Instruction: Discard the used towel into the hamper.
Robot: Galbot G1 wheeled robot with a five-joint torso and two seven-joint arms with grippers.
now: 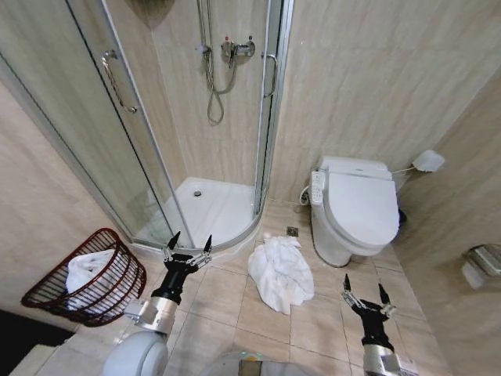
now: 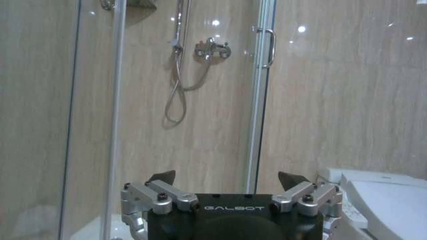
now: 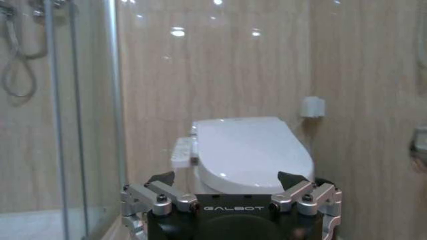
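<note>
Head view: wide-open left gripper [image 1: 189,244] and right gripper [image 1: 364,286] flank the crumpled towel [image 1: 279,272]; trailing folds could miss the hamper [image 1: 47,291].

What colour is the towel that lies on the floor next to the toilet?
White. The towel lies crumpled on the beige tiles; the head view shows it best.

Readable text: one brand name.
"GALBOT" stands in pale letters on the left gripper [image 2: 227,179] body and the right gripper [image 3: 227,179] body.
</note>
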